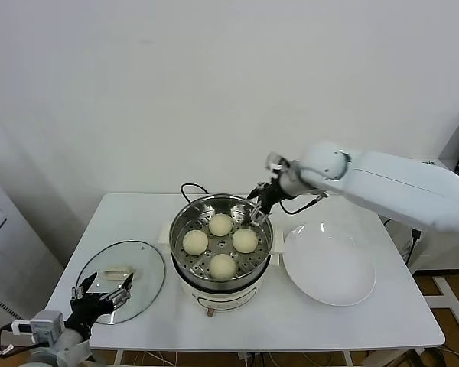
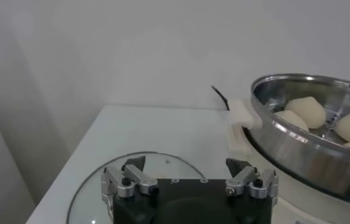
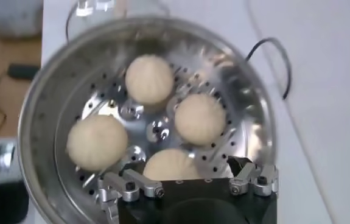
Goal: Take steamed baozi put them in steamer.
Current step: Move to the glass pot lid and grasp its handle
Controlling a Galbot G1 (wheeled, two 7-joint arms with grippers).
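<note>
All four steamed baozi are sitting on the perforated tray inside the steamer at the tabletop's middle. The right gripper is hovering over the steamer's far right rim, jaws spread, holding nothing. The left gripper is waiting spread above the glass lid near the left front edge.

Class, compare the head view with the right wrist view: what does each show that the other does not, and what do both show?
Only the head view: the white plate. Only the right wrist view: the tray's perforations close up. Both: four baozi in the steamer, with the open right gripper above.
</note>
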